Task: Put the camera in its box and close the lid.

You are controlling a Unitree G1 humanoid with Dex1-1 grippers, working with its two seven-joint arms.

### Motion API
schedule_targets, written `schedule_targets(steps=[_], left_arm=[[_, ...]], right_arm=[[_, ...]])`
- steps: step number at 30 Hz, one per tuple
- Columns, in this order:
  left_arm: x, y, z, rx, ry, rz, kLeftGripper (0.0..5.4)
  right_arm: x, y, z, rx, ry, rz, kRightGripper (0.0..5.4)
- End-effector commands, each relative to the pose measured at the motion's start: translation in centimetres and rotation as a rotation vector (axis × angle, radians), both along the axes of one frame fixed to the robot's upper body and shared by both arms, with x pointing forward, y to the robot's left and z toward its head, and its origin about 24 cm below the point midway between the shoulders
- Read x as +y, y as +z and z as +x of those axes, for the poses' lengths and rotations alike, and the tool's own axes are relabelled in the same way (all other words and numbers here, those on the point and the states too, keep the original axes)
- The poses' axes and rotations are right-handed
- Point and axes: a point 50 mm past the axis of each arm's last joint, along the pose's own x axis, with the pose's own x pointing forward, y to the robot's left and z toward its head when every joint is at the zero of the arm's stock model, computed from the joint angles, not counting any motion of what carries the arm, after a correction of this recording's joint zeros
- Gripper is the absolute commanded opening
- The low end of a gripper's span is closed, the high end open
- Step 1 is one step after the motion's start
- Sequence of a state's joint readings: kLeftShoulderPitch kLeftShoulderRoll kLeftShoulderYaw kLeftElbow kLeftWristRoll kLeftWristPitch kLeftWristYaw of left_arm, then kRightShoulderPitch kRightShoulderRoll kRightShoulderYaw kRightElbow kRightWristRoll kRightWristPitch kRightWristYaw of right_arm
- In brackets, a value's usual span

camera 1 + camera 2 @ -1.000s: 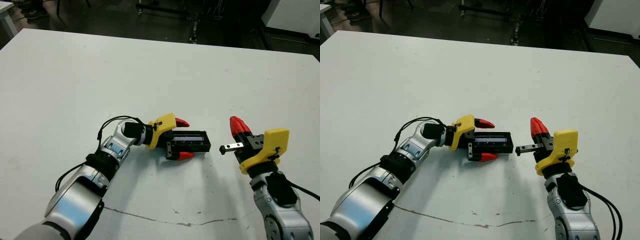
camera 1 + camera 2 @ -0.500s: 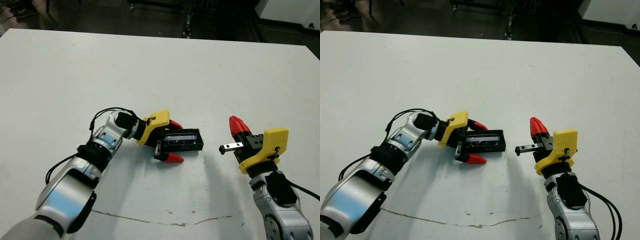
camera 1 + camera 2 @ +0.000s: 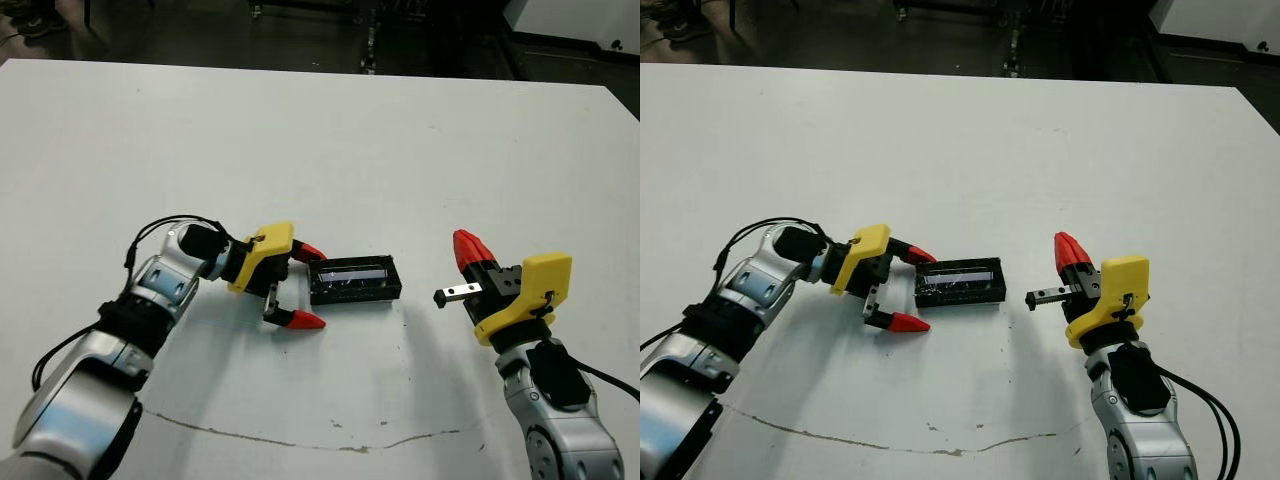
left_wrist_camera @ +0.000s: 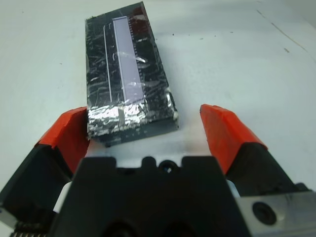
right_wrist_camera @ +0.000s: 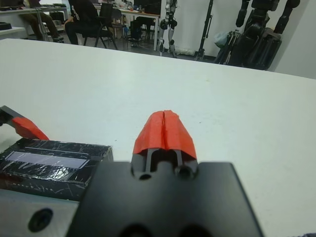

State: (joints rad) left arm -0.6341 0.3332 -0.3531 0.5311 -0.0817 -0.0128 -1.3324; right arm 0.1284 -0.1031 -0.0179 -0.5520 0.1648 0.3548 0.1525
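Observation:
The lid, black with a glossy bluish-grey strip, lies flat on the box at the table's middle; the wrapped end of the closed case faces my left gripper. The camera is hidden from every view. My left gripper is open just left of the case, its red fingertips level with that end, and I cannot tell whether they touch it. My right gripper hovers to the right of the case, apart from it, with its fingers shut together on nothing.
A thin dark crack line runs across the table near the front. Beyond the table's far edge is dark floor. In the right wrist view a seated person and black equipment stands show past the table.
My left gripper, which straddled the closed case with its fingers, has drawn back to the left and off it. The case stays on the table. The right gripper has not moved.

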Motion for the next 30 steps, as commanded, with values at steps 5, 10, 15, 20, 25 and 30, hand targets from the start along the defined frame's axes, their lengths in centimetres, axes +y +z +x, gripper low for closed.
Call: schedule_targets(steps=[5,10,15,20,25,30], left_arm=[[5.1,-0.9,0.0,0.015,0.192,0.098,5.39],[7.6,0.3,0.0,0.023,0.396,0.032,5.39],[8.1,3.2,-0.3,-0.069,0.639,-0.144,4.98],[7.3,6.6,-0.8,-0.218,0.682,-0.22,4.27],[4.9,8.7,-1.4,-0.291,0.65,-0.362,3.54],[1.5,8.4,-2.1,-0.248,0.658,-0.471,2.76]], right_arm=[[-0.3,-0.1,-0.1,0.013,0.0,-0.003,0.0],[-0.2,-0.2,-0.1,0.016,-0.006,-0.005,0.0],[-0.2,-0.2,-0.1,0.014,-0.007,-0.011,0.0],[-0.2,-0.2,-0.1,0.011,-0.001,-0.012,0.0],[-0.3,-0.3,-0.1,0.008,-0.001,-0.01,0.0],[-0.3,-0.3,-0.1,0.012,-0.005,-0.003,0.0]])
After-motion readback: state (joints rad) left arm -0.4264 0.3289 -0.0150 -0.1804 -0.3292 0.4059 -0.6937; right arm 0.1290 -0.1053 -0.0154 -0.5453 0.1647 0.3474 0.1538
